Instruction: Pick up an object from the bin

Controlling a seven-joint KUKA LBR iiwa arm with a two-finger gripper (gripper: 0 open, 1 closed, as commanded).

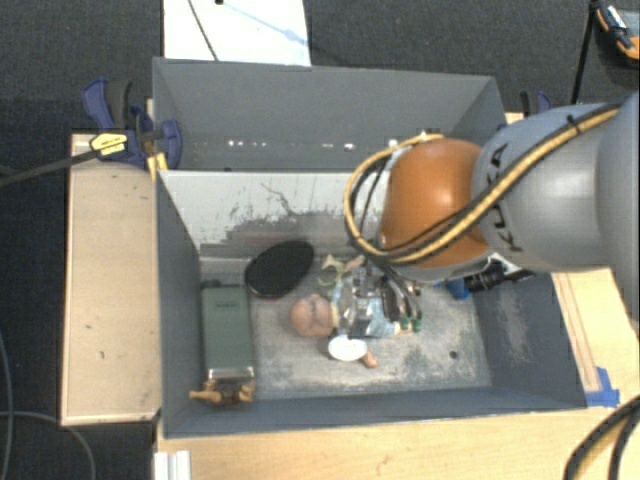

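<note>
**Container:** grey metal bin (330, 118), open-topped, with sloping walls and a scuffed floor. Contents are listed from the view's left to its right.

1. grey-green rectangular block (227, 326), laid flat along the left wall.
2. small tan-brown piece (222, 395), lodged in the near left corner at the block's near end. Its kind cannot be made out.
3. black oval pad (279, 268), placed towards the back, just beside the block's far end.
4. pinkish-tan rounded lump (311, 315), set near the middle of the floor, just in front of the black oval pad.
5. white oval disc (348, 348), laid flat just in front of the lump and to its right.
6. small pink scrap (370, 360), found at the disc's right edge. Whether the two touch cannot be told.
7. blue item (458, 289), towards the right wall, largely hidden under the arm.

**Robot:** the gripper (372, 310) is lowered into the middle of the bin, just beside the lump's right side and just behind the white oval disc. These two things are nearest to it. Whether it is open or closed cannot be told, nor whether anything is held. An orange cover (430, 203) and looped cables are carried above it on the grey arm (560, 198).
</note>
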